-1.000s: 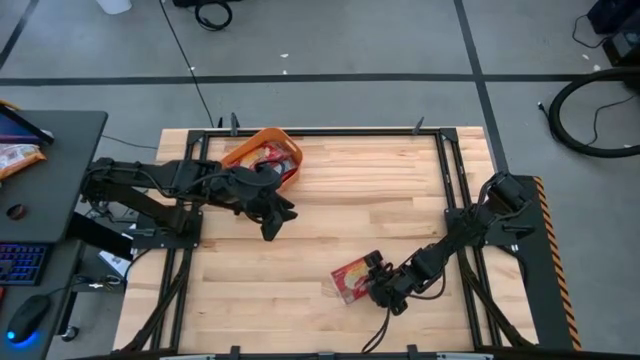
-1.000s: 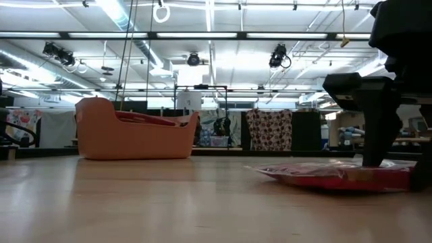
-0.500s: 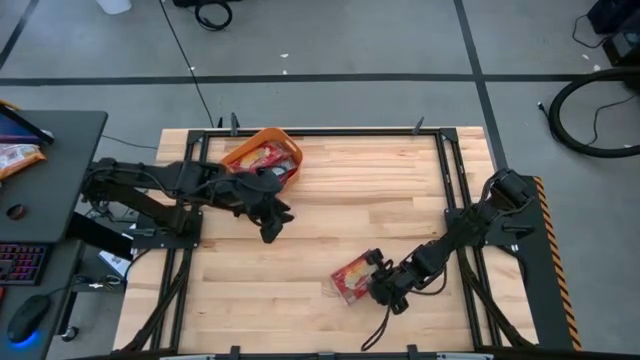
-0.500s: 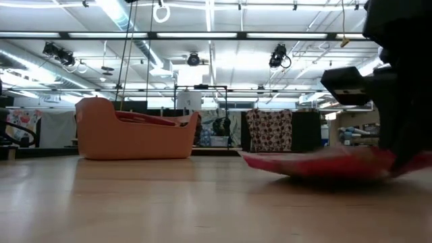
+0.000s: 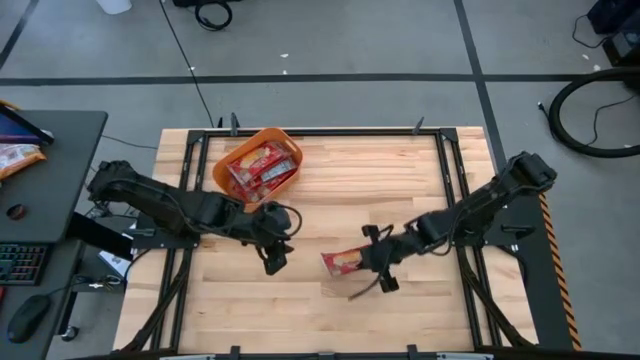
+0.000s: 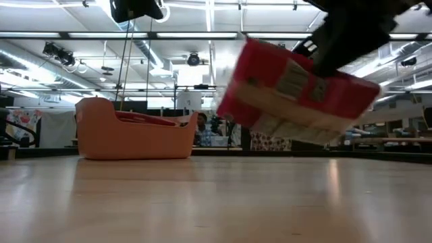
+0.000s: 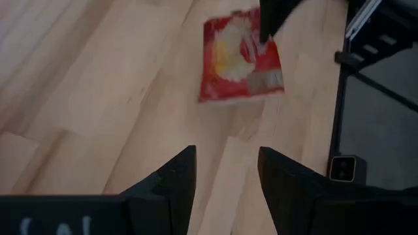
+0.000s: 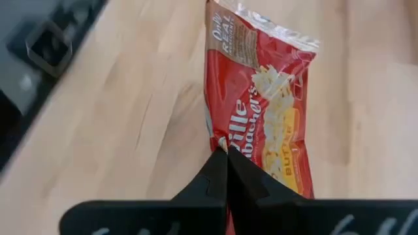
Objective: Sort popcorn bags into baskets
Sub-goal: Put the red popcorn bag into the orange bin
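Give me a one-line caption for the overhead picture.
Right tool lifts a popcorn bag while the left tool hovers open near the orange basket.

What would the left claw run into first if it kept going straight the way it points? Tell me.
Probably the popcorn bag held up by the right claw. The open left claw points across bare table toward it, though the bag hangs off the wood, so it might pass underneath.

Popcorn bags (image 5: 262,166) in basket (image 5: 226,160)
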Motion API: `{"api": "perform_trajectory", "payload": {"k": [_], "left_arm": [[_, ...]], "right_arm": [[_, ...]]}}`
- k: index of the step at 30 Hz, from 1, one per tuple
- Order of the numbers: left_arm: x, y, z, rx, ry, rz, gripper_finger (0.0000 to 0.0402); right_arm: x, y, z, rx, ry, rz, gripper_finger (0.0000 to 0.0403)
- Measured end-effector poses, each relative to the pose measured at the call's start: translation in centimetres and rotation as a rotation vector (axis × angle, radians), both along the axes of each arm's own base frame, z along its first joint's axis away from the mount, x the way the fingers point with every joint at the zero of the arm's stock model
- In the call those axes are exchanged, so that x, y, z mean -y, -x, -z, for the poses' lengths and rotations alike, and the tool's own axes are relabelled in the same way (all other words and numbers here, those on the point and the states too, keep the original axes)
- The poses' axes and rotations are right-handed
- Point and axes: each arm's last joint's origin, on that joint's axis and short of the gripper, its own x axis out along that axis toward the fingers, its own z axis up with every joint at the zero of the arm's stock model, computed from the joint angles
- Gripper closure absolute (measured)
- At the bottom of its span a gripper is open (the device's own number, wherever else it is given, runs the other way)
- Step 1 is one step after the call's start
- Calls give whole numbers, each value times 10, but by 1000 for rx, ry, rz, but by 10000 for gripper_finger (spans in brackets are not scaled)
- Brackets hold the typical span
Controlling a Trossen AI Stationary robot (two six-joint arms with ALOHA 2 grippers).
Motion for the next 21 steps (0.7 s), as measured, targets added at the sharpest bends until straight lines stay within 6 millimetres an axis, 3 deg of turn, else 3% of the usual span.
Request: {"api": "perform_trajectory", "payload": {"k": [10, 15, 21], "left_arm": [[23, -13, 11, 43, -63, 81, 160], [35, -24, 18, 104, -242, 220, 126], [42, -35, 30, 110, -408, 292, 123]], "right_arm": [[35, -3, -24, 8, -261, 86, 401], [46, -9, -31, 16, -415, 83, 401], [55, -19, -39, 100, -521, 74, 402]]}}
